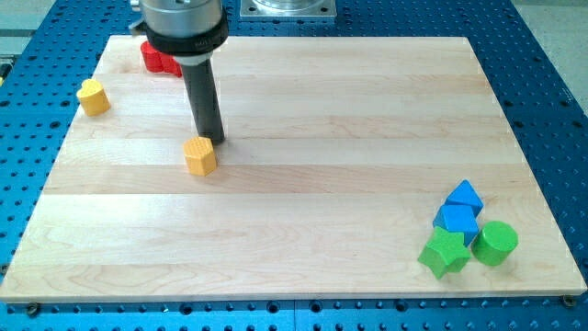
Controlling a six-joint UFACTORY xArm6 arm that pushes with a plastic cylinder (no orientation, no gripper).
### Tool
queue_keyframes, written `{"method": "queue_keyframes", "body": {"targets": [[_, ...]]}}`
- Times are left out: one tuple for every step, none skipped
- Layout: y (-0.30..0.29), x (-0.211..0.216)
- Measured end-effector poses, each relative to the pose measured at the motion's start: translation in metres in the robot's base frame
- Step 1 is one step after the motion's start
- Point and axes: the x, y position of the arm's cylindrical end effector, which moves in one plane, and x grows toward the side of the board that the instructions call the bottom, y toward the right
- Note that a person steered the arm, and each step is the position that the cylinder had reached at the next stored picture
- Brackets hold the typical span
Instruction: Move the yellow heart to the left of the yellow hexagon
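Observation:
The yellow heart (92,96) lies near the board's left edge, toward the view's top. The yellow hexagon (199,155) lies to its right and lower, left of the board's middle. The heart is up and to the left of the hexagon, well apart from it. My tip (211,141) rests on the board just at the hexagon's upper right edge, touching it or nearly so. The dark rod rises from the tip to the arm's mount at the view's top.
A red block (158,59) sits at the board's top left, partly hidden behind the arm's mount. At the lower right are a blue triangular block (465,196), a blue cube (457,221), a green star (445,253) and a green cylinder (496,243), close together.

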Motion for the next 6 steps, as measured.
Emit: {"method": "queue_keyframes", "body": {"targets": [[-0.026, -0.06], [-0.065, -0.081], [-0.109, -0.077], [-0.142, -0.078], [-0.162, -0.078], [-0.168, -0.085]]}}
